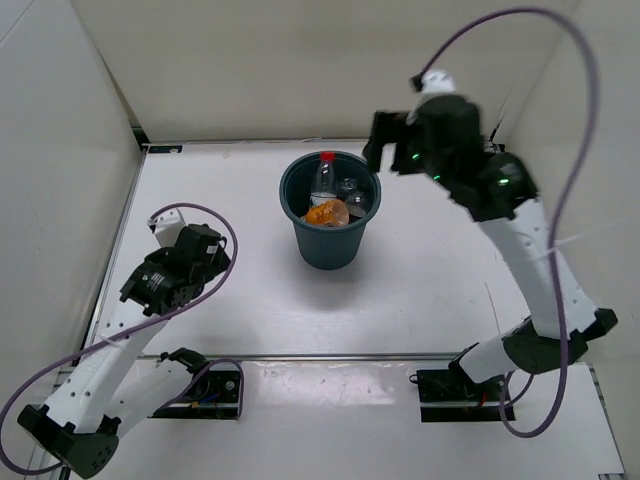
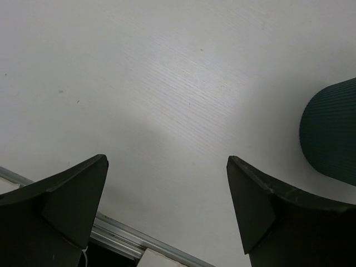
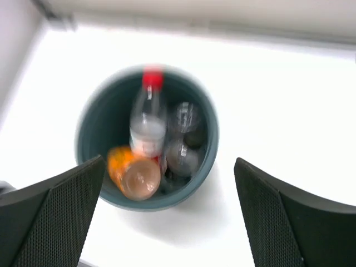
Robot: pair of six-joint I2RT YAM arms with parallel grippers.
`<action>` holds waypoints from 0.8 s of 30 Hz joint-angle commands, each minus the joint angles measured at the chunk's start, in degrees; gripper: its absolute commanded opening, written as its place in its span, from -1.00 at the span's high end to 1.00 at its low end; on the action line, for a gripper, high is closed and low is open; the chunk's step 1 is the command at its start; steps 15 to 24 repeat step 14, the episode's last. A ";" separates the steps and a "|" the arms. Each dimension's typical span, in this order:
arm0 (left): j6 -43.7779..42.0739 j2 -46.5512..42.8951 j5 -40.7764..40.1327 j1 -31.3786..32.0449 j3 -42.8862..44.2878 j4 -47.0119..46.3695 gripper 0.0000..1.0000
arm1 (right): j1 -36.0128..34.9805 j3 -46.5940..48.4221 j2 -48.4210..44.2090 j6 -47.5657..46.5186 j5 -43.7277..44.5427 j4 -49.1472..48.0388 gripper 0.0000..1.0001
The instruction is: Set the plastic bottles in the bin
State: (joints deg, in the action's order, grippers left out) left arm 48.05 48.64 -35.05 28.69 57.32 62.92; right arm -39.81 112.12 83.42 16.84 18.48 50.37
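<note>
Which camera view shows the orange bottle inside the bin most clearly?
The right wrist view: the orange bottle looks largest there, though blurred. Top external shows it small; left wrist shows only the bin wall.

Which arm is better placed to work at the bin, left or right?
Right, probably. The right gripper hangs open near the bin, its camera looking in at the bottles; the left gripper stands apart over the table.
</note>
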 commanded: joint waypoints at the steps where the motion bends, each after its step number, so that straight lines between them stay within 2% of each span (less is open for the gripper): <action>1: 3.27 0.66 -2.47 -0.21 -1.95 -0.86 -1.00 | 6.83 11.87 2.09 2.76 -8.69 10.77 -1.00; 3: 3.28 2.59 -3.09 -0.21 -1.95 -0.86 -1.00 | 12.88 19.24 6.66 2.76 -18.25 18.93 -1.00; 4: 3.28 3.29 -3.10 -0.21 -1.43 -0.86 -1.00 | 14.83 19.28 8.15 3.54 -26.66 20.89 -1.00; 6: 3.28 5.32 -3.71 -0.21 -0.54 -1.39 -1.00 | 20.11 15.88 7.56 5.74 -34.79 20.04 -1.00; 8: 2.75 7.07 -4.24 -0.21 0.86 -1.39 -1.00 | 23.71 6.75 4.14 7.06 -43.13 16.80 -1.00; 10: 2.75 7.86 -4.77 -0.21 2.26 -1.39 -1.00 | 25.48 -1.32 -0.34 7.07 -45.19 11.44 -1.00; 13: 1.52 7.87 -7.04 -0.21 2.79 -0.78 -1.00 | 29.34 -6.72 -4.84 7.07 -45.38 7.91 -1.00; 24: 1.52 7.87 -7.92 -0.21 2.80 -0.25 -1.00 | 29.35 -7.52 -4.84 7.07 -45.37 7.90 -1.00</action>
